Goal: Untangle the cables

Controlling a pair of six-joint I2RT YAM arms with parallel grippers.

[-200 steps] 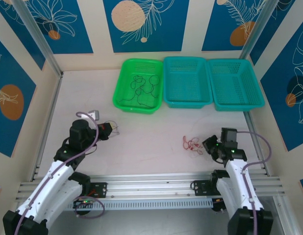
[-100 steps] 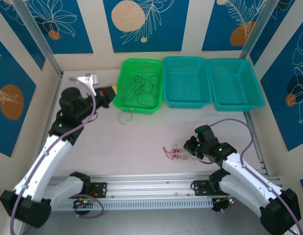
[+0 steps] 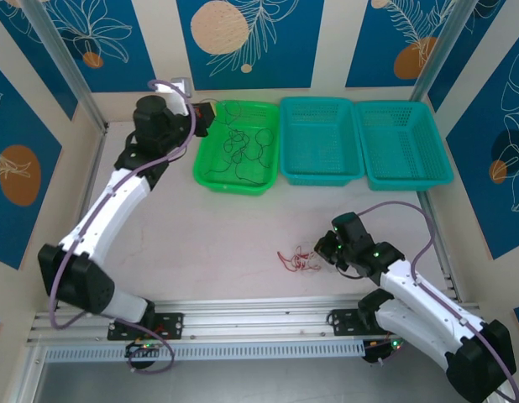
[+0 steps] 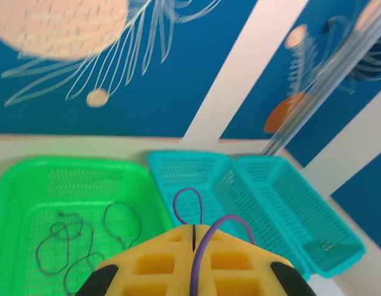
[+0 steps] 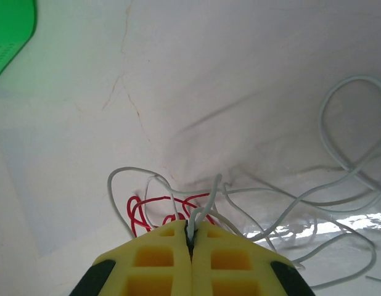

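Left gripper has swung up from low over the table to the back-left rim of the green basket within the last 1 s. The fingers are clenched on 1 thin dark wire that loops up just past the fingertips. In the left wrist view the basket sits below and ahead of the fingers, and the loose black wires lie in it, down-left of the tips. Reads as 1 strand pulled free and about to be dropped with the other black ones. Right gripper slid left earlier in that second and has since held position, fingers clamped on a white wire that rises from between the tips. The red wires bunch just left of the fingertips, dragged along, so probably still snagged on the white. More white loops spread right of the fingers. Red/white separation not yet done.
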